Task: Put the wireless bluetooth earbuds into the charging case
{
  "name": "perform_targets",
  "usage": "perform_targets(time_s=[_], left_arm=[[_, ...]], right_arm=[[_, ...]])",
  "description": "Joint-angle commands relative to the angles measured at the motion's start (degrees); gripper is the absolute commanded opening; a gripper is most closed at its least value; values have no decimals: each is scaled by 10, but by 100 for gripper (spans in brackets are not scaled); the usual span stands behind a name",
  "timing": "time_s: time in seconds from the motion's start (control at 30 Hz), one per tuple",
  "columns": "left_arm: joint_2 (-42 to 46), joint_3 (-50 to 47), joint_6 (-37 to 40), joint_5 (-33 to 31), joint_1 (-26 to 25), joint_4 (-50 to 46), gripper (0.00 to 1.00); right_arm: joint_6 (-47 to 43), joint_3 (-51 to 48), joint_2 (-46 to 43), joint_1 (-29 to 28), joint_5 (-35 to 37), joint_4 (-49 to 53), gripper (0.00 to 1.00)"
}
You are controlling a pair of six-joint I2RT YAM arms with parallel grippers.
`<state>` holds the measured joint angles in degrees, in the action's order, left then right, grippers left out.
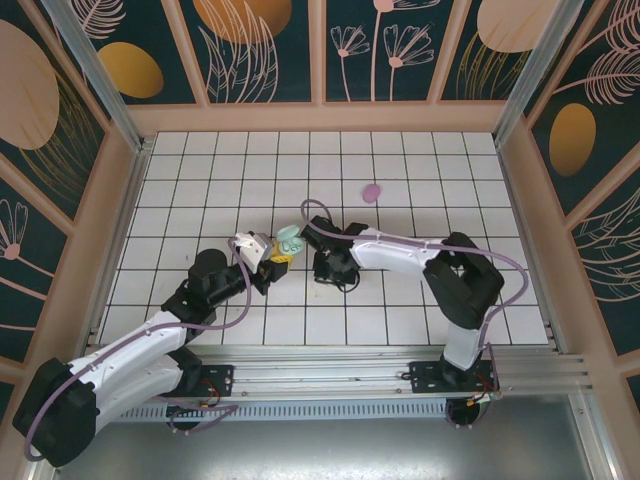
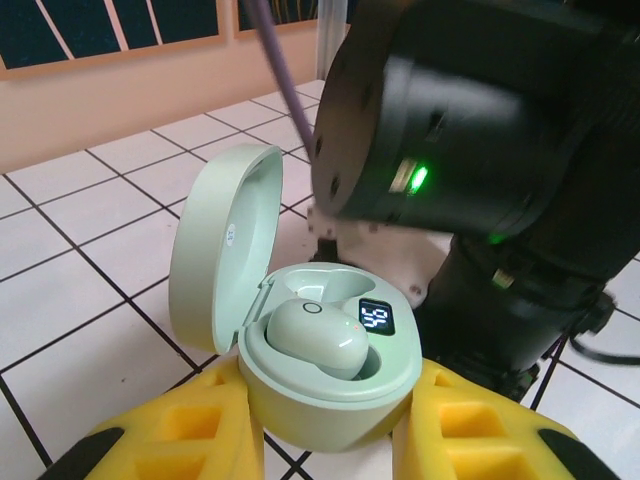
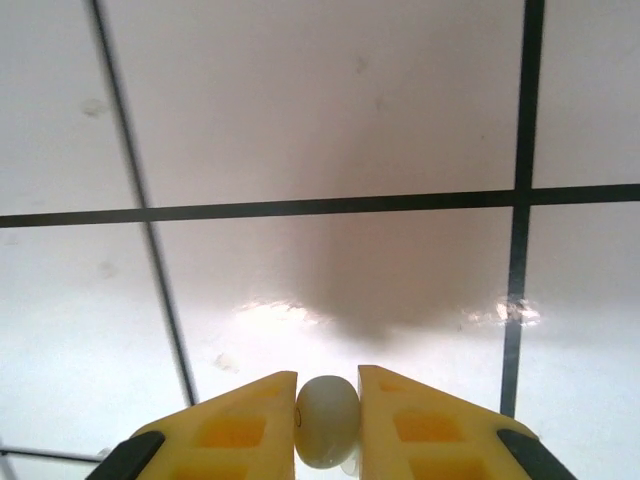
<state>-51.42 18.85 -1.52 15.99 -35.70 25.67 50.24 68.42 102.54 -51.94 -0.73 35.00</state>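
An open mint green charging case (image 2: 335,385) is clamped between my left gripper's (image 2: 330,405) yellow fingers (image 2: 180,440), its lid (image 2: 215,240) tipped back to the left. One mint green earbud (image 2: 318,338) sits in the near slot, beside a lit display (image 2: 376,318); the far slot is empty. From above, the case (image 1: 291,240) is mid-table at the left gripper (image 1: 277,256). My right gripper (image 3: 327,400) points down at the tiles, shut on a pale mint earbud (image 3: 327,420). It hangs just right of the case (image 1: 330,266). The purple earbuds are out of view.
A small pale purple oval item (image 1: 371,192) lies on the white tiled table (image 1: 450,200) behind the right arm. The right arm's black wrist (image 2: 480,130) looms close behind the case. Wooden walls (image 1: 320,118) ring the table.
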Motion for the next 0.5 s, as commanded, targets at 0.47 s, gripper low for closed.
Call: perform_targets(time_s=[0.47], left_arm=[[-14,38,50,58,-4,54,3]], right_arm=[[-93,-30,-305,3,19,-63,18]])
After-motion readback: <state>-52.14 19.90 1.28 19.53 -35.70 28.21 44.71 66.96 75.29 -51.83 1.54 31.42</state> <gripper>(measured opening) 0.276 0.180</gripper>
